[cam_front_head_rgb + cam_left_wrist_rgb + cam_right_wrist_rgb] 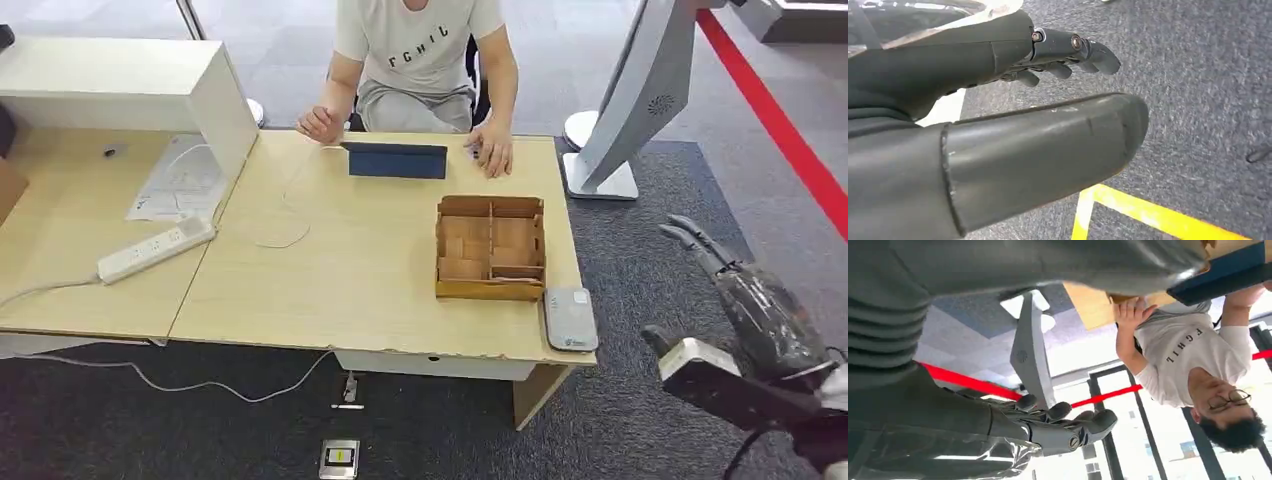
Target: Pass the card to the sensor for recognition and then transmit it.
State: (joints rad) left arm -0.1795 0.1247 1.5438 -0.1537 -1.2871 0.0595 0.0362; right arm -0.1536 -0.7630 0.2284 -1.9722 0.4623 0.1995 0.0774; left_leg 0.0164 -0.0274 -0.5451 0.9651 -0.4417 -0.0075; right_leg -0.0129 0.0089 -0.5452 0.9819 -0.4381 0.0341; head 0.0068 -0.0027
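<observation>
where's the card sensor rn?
In the head view the grey card sensor lies flat on the table's near right corner, just in front of the wooden divided box, with the right hand off to its right over the carpet.

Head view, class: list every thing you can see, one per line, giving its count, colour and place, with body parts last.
Table: one, light wood, centre.
Divided box: one, brown, table's right part.
Sensor: one, grey, table's near right corner.
Folder: one, dark blue, table's far edge.
Power strip: one, white, left desk.
Stand: one, white, floor beyond table.
Person: one, pale shirt, seated behind table.
Right robot hand: dark, empty, right of table.
</observation>
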